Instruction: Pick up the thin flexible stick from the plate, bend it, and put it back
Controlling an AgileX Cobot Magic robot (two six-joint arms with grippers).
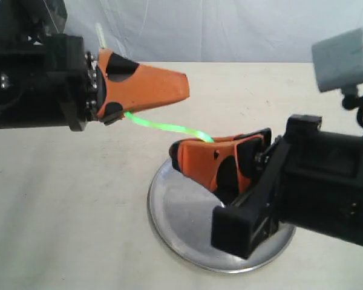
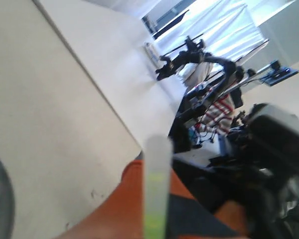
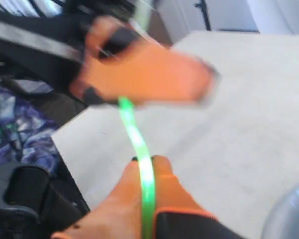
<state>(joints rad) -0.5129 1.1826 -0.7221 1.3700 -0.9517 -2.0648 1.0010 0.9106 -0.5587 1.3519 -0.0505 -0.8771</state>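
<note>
Left end effector (image 1: 180, 87) and right end effector (image 1: 178, 151) hold the stick (image 1: 169, 128) curved.

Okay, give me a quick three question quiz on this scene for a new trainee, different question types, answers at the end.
1. True or false: the thin neon-green translucent stick lies flat on the round silver metal plate.
2. Of the orange-fingered left gripper and orange-fingered right gripper, which grips the stick? A) left only B) right only C) both
3. Fill in: between the two grippers, the stick's shape is gently ____.

Key: 1 false, it is held in the air above the plate; 2 C; 3 curved.
</note>
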